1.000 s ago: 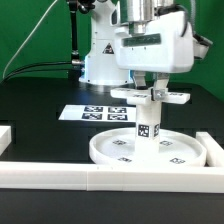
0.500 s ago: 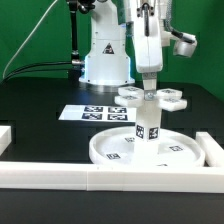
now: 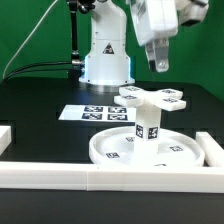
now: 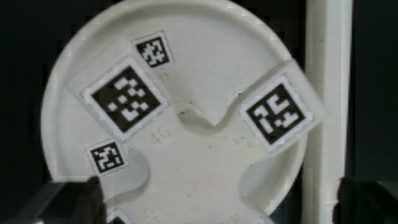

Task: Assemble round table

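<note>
White plastic cross piece (image 3: 152, 97) caps the post (image 3: 147, 128) on our disc (image 3: 110, 150); our hand (image 3: 159, 66) hovers empty, jaws apart, far right.

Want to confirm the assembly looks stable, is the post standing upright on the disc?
Upright: the post stands vertical on the round disc, cross piece level on top.
</note>
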Robot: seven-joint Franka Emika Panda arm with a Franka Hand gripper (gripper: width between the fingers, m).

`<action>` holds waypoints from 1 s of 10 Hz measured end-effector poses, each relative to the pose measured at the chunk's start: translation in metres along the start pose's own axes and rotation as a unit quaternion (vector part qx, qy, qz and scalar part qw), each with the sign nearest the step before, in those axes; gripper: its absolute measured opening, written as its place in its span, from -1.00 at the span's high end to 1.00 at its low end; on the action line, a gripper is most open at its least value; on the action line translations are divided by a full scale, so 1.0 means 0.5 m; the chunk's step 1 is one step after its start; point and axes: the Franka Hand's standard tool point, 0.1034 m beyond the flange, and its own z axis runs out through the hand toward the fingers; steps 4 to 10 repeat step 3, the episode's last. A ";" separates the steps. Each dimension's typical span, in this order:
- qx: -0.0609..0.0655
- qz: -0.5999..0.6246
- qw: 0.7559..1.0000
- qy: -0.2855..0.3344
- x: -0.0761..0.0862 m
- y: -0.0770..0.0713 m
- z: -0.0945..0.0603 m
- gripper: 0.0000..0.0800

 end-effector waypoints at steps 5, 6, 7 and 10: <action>-0.001 -0.006 1.000 0.003 0.004 0.003 0.011 -0.62; -0.001 -0.006 1.000 0.003 0.004 0.003 0.011 -0.62; -0.001 -0.006 1.000 0.003 0.004 0.003 0.011 -0.62; -0.001 -0.006 1.000 0.003 0.004 0.003 0.011 -0.62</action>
